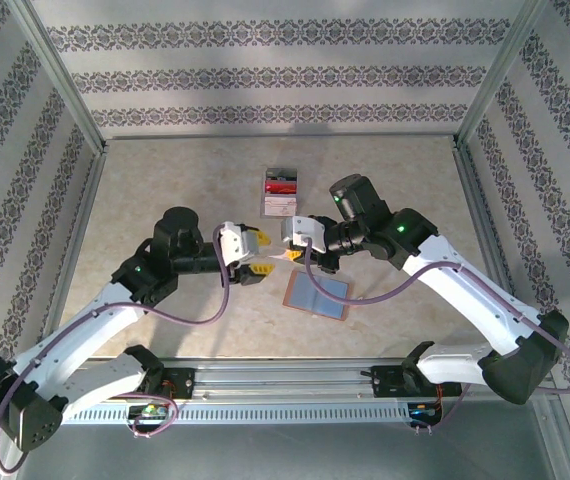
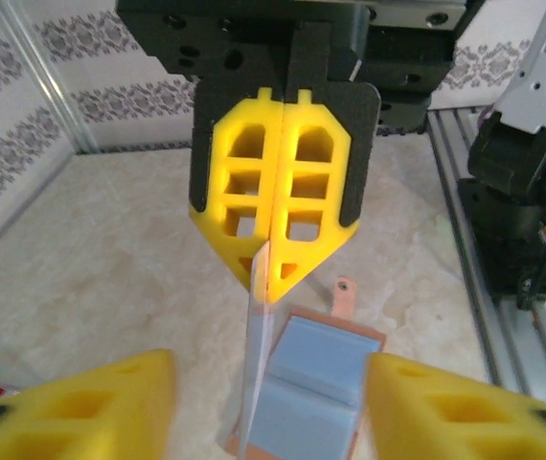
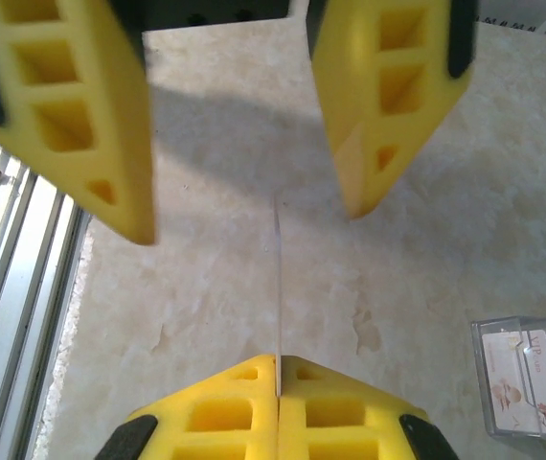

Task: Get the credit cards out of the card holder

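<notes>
The card holder [image 1: 317,296] lies open on the table, salmon outside and grey-blue inside, just below both grippers; the left wrist view shows its pockets [image 2: 326,379]. My right gripper [image 1: 292,246] is shut on a thin pale credit card [image 3: 278,278], seen edge-on and sticking out from the closed fingertips. In the left wrist view that same card [image 2: 257,364] hangs from the right gripper [image 2: 271,278] over the holder's left edge. My left gripper [image 1: 255,256] faces it, open, its fingers [image 2: 101,402] standing on either side of the card without touching it.
A small clear box [image 1: 281,190] holding red, white and dark cards stands behind the grippers; it also appears in the right wrist view as the box [image 3: 527,379]. A metal rail [image 3: 5,287] runs along the near table edge. Patterned walls enclose the table.
</notes>
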Robot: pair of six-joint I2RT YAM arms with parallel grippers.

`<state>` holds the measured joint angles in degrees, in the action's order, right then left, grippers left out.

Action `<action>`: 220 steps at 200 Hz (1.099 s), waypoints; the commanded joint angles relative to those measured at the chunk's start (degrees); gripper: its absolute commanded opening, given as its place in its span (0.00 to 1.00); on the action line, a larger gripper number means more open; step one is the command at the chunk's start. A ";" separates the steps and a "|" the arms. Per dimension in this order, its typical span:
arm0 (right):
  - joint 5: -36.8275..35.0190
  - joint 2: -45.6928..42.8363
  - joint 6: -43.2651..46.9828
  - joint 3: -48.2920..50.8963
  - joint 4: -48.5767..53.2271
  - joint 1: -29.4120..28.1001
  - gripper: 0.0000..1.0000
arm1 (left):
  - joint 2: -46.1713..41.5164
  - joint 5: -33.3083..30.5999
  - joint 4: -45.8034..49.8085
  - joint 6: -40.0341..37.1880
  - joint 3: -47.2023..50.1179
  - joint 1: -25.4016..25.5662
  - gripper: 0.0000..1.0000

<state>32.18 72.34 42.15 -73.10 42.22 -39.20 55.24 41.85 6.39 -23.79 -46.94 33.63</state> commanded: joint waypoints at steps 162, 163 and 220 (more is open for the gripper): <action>-4.54 14.40 7.19 -15.14 6.99 8.70 0.00 | -29.75 -36.86 12.77 23.74 13.06 -0.40 1.00; -4.56 14.63 7.31 -15.36 6.99 8.70 0.00 | -29.84 -36.98 12.99 23.81 13.03 -0.40 1.00; -15.41 29.82 14.80 -30.96 13.41 8.02 0.00 | -31.29 -42.28 18.74 27.30 13.06 -0.34 1.00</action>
<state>23.29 96.42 51.88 -97.45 50.63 -30.89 24.47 2.79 21.04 0.56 -34.28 33.63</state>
